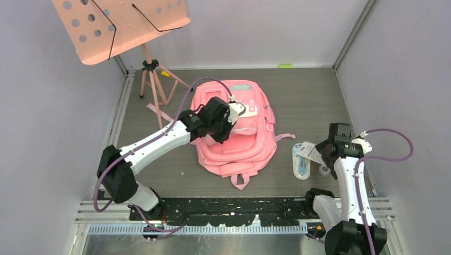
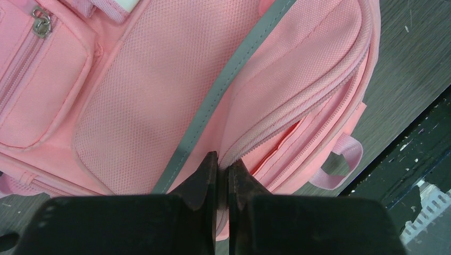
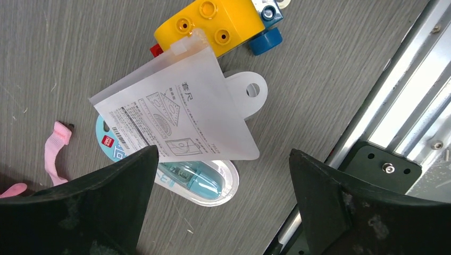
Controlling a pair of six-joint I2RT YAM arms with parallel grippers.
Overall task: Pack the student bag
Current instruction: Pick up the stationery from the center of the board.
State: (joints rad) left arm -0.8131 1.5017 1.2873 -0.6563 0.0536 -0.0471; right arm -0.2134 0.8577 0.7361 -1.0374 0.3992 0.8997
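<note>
The student bag [image 1: 247, 146] lies flat on the bench [image 1: 311, 101] at the centre of the top view, soft and floppy I judge, so my left jaws, clenched on its piped zip edge [image 2: 298, 113], grip firmer stuff than loose cloth, while my right jaws gape released.

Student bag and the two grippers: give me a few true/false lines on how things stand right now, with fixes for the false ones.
1. The left gripper is shut on the student bag, on fabric beside a zip. True.
2. The right gripper is clamped on the translucent packet. False: its jaws stand wide open above the packet and hold nothing.
3. The yellow toy block lies on the table, outside the bag. True.
4. The blister pack lies on top of the packet. False: the packet overlaps it.
</note>
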